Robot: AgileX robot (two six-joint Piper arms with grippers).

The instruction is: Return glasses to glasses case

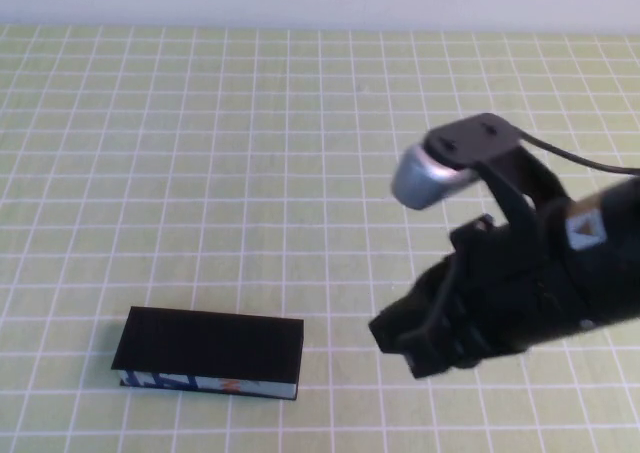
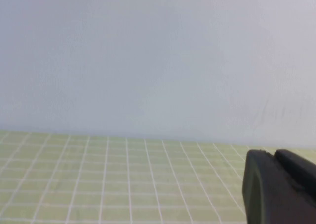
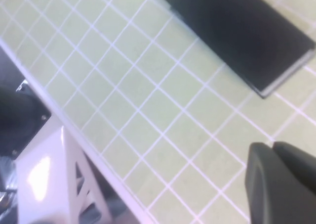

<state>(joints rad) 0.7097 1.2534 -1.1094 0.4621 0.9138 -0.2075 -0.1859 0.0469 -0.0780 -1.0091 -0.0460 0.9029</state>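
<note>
The glasses case (image 1: 210, 345) lies closed on the green checked cloth at the front left, its flat black lid up and its pale printed edge facing the front. It also shows in the right wrist view as a black glasses case (image 3: 242, 33). The glasses are out of view. My right gripper (image 1: 395, 331) hovers to the right of the case, apart from it, pointing toward it. Its fingers are shut with nothing between them, as seen on the right gripper (image 3: 272, 146). My left gripper (image 2: 273, 153) is shut and empty, facing bare cloth and the wall.
A silver camera (image 1: 430, 178) sits on the right wrist. The table's near edge and a white frame (image 3: 54, 174) below it show in the right wrist view. A pale wall (image 2: 158, 61) closes the far side of the table.
</note>
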